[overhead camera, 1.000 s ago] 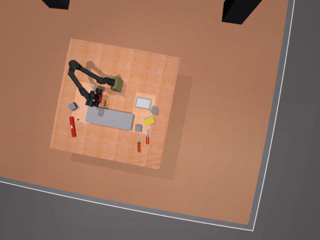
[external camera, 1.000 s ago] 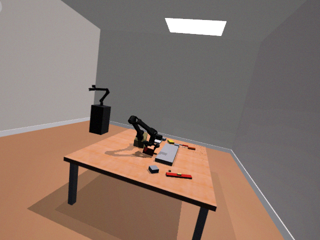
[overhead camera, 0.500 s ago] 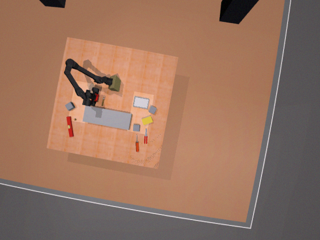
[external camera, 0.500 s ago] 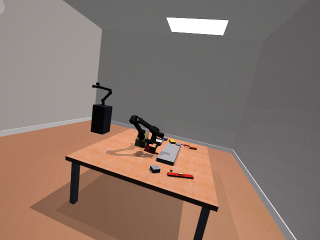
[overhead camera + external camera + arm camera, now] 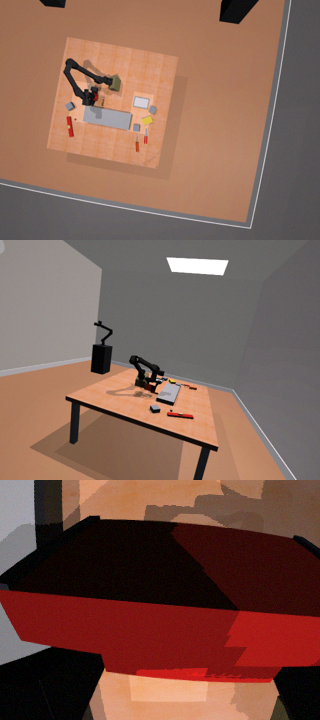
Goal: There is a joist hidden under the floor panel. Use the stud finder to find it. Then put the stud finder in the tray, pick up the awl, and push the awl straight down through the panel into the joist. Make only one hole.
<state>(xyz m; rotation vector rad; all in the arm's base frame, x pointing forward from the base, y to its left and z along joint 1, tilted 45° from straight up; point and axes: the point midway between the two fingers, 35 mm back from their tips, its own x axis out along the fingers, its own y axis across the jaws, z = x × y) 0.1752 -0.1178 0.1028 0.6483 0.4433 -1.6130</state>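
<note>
My gripper [image 5: 94, 97] [image 5: 151, 387] [image 5: 192, 641] is shut on the red stud finder [image 5: 96, 97] [image 5: 148, 386] [image 5: 160, 620], which fills the wrist view. It is low over the table, just behind the left end of the grey floor panel [image 5: 107, 120] [image 5: 171, 394]. The awl [image 5: 102, 100] lies on the table right beside the gripper, behind the panel. The pale tray [image 5: 141, 102] stands behind the panel's right end. A grey shape [image 5: 20, 507] shows at the left edge of the wrist view.
Three small grey blocks [image 5: 70, 105] [image 5: 152, 109] [image 5: 136, 127] lie around the panel, one of them in the exterior view [image 5: 155, 408]. A red level [image 5: 69, 126] [image 5: 180, 415] lies front left. A yellow block [image 5: 147, 120], red pliers [image 5: 145, 135] and an orange screwdriver [image 5: 137, 145] lie at the right. The olive arm base [image 5: 115, 83] is behind.
</note>
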